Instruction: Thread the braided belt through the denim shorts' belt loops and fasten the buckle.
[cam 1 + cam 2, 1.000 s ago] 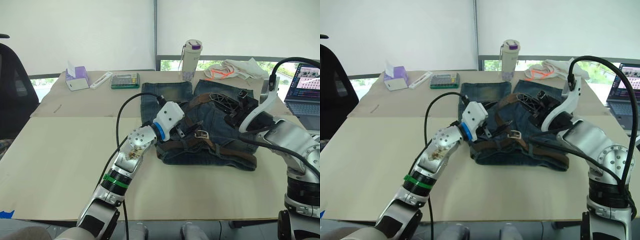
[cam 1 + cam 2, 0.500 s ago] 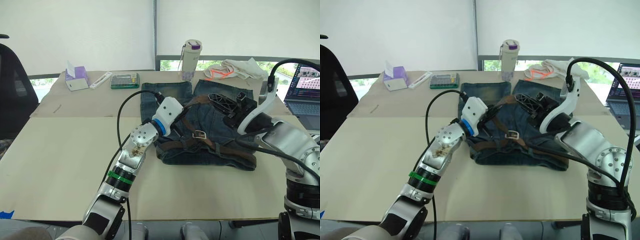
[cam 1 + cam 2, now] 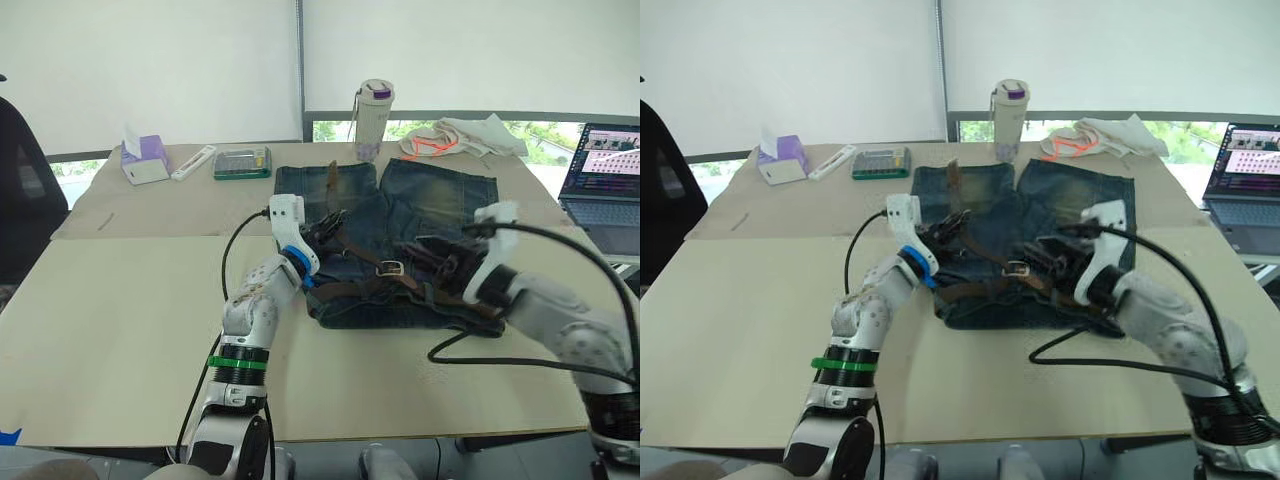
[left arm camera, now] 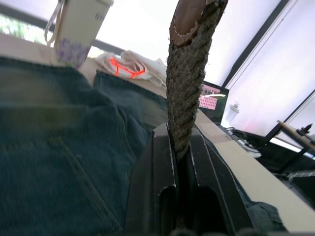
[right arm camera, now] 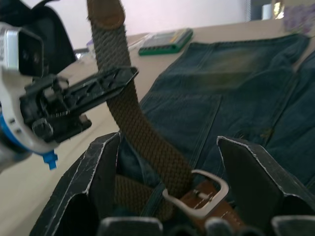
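Note:
The denim shorts [image 3: 432,196] lie flat mid-table, waistband toward me. The braided belt [image 3: 358,290] runs along that waistband, and its free end [image 4: 189,73] stands upright. My left gripper [image 4: 179,133] is shut on this end, at the shorts' left side [image 3: 320,228]. My right gripper [image 5: 168,143] hangs open low over the waistband's right half [image 3: 440,262]. The silvery buckle [image 5: 222,183] lies between its spread fingers, which do not touch it. The belt loops are too small to make out.
Along the far edge stand a tissue box [image 3: 140,160], a white remote [image 3: 193,162], a green case [image 3: 240,162], a bottle [image 3: 370,120] and a white cloth with orange cord [image 3: 455,138]. A laptop [image 3: 605,180] sits far right. A black cable [image 3: 480,355] loops over the near table.
My left gripper closed on the belt's free end and took it over from my right gripper. My right gripper opened and came down beside the buckle. The camera view shifted too.

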Robot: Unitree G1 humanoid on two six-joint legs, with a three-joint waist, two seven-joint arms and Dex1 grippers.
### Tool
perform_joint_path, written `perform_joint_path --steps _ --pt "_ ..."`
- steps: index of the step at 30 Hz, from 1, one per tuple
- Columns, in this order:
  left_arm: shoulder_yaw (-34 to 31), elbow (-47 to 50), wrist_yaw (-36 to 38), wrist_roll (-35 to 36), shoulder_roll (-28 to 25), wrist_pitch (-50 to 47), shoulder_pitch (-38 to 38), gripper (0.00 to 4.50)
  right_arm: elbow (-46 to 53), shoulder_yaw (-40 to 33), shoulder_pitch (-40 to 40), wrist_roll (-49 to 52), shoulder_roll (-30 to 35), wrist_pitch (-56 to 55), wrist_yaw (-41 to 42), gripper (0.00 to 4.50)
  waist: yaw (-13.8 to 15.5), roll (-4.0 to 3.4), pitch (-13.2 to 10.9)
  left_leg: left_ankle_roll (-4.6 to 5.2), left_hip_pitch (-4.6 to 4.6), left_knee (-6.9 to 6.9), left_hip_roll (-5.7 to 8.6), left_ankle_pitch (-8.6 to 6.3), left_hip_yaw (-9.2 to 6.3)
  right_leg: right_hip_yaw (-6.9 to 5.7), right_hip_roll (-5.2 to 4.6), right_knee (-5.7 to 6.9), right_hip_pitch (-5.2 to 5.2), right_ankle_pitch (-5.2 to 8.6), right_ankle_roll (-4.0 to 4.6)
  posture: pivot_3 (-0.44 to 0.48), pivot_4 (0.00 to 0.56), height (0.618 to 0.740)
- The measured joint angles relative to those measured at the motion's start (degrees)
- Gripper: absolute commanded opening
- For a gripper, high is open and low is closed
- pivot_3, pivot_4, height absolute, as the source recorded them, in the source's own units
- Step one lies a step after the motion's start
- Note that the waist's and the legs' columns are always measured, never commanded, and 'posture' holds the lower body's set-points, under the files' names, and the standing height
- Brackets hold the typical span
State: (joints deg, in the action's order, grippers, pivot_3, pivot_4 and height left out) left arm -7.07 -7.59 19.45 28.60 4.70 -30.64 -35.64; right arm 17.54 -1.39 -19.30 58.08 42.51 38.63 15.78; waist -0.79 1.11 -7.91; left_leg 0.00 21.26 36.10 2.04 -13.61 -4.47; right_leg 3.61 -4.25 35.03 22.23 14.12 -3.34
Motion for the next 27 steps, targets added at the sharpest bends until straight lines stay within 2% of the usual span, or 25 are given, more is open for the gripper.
perform_joint_path --steps 5,12,27 --pt "-4.1 0.1 -2.6 5.3 0.4 -5.1 2.2 0.00 -4.1 4.9 0.2 -11.7 -3.1 -4.2 8.0 3.49 0.1 0.04 0.0 -0.01 -0.07 0.00 0.01 0.00 -0.03 0.00 -0.02 0.01 -0.01 -0.01 0.02 0.000 0.150 0.740" --pt "-6.5 0.4 -4.8 8.3 -0.4 -7.1 3.0 0.00 -5.9 7.8 4.8 -19.8 -5.1 -4.7 15.4 3.49 0.3 0.05 0.0 -0.02 -0.08 0.02 0.08 0.00 -0.05 0.01 -0.10 0.00 -0.03 -0.02 0.03 0.000 0.150 0.740" --pt "-5.4 2.4 -1.2 10.3 -7.3 -9.8 5.8 0.00 -10.6 7.6 4.1 -32.1 -6.0 -3.4 16.0 3.49 0.0 0.23 0.2 -0.06 -0.22 0.00 0.03 0.01 -0.06 0.02 -0.06 0.06 -0.10 -0.05 0.07 0.000 0.150 0.740"
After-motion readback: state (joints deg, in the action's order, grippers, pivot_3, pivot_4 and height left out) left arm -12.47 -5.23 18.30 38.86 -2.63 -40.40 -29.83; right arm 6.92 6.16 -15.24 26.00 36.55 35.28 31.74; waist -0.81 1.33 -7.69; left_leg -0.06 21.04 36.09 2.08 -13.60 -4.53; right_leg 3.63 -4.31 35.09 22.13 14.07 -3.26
